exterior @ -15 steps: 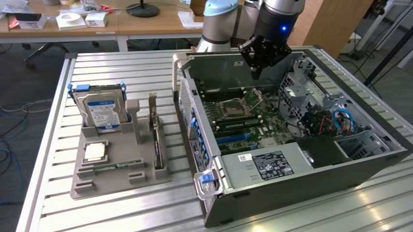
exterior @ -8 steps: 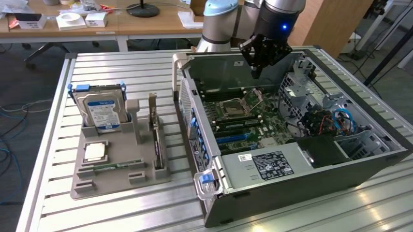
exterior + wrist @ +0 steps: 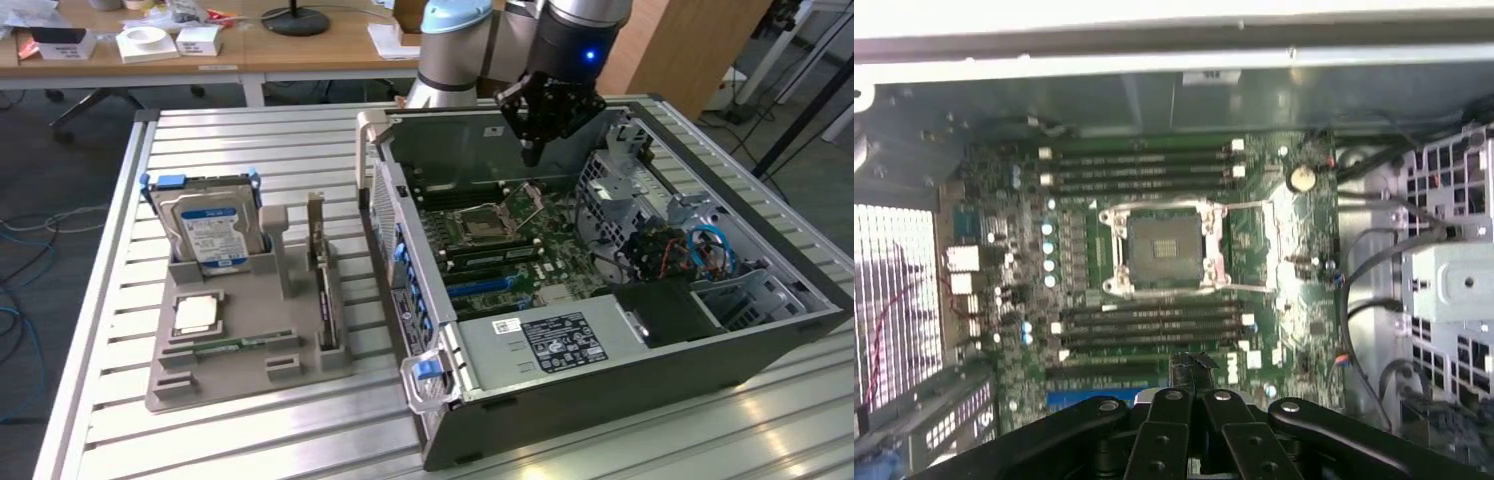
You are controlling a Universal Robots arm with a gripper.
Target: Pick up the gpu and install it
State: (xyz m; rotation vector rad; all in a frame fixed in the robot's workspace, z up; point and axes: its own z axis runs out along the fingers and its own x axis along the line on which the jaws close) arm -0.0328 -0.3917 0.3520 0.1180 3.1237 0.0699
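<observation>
The arm (image 3: 447, 70) ran off the exterior view's upper edge, so its upper links were unseen. On the desk (image 3: 240, 140), the card (image 3: 320, 265) standing in the grey holder (image 3: 247, 375) showed just a thin edge. Its face was hidden, and what kind of card it was could not be told. Print on the hard drive (image 3: 214, 235) and on the power supply's label (image 3: 567, 340) was too small to read. In the wrist view the claw (image 3: 1194, 365) was cut by the picture's edge and covered the motherboard's (image 3: 1154, 190) slots beside it — the board's small parts were blurred besides.
</observation>
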